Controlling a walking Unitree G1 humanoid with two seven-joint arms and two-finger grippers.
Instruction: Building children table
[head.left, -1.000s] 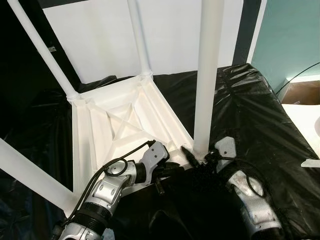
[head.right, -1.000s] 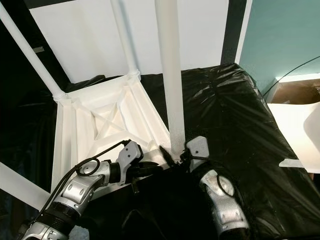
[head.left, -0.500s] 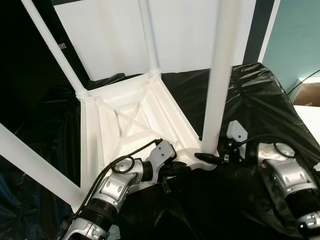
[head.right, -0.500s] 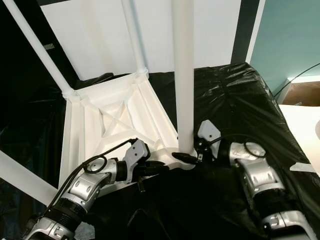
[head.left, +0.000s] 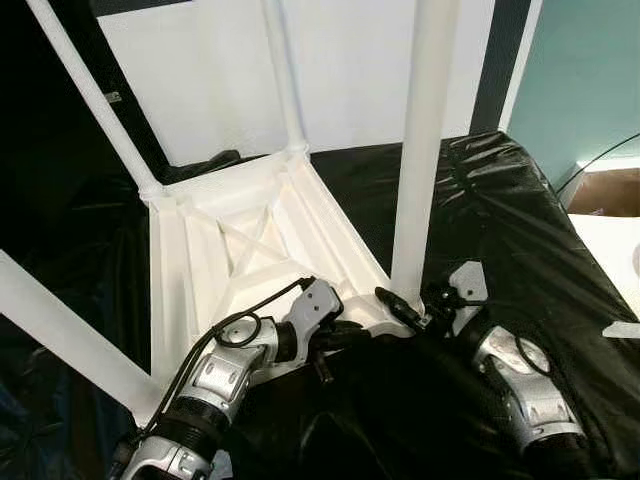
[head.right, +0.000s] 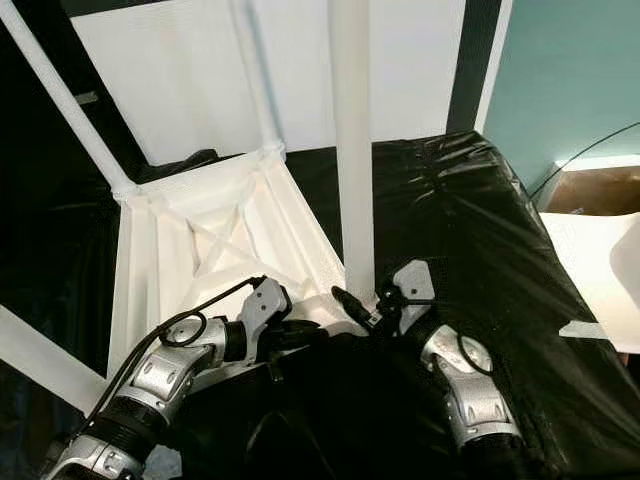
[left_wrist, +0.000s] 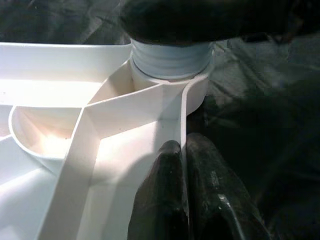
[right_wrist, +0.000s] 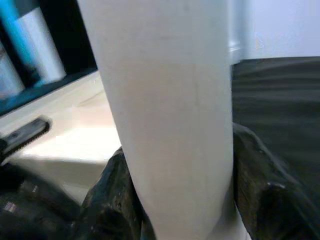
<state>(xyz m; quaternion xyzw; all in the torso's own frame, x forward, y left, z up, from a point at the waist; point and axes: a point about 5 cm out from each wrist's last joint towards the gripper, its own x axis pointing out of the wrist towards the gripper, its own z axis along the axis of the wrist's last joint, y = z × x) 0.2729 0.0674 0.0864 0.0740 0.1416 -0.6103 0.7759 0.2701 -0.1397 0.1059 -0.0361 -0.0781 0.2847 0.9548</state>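
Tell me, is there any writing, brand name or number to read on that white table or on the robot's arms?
None can be read: the white table, its leg, the black sheet, the left gripper and the right gripper show no legible words, labels or numbers.

One tabletop, four legs, two hands.

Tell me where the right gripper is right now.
The right gripper is closed around the base of the near white plastic table leg, right of the left gripper, which pinches the upturned white tabletop's edge.
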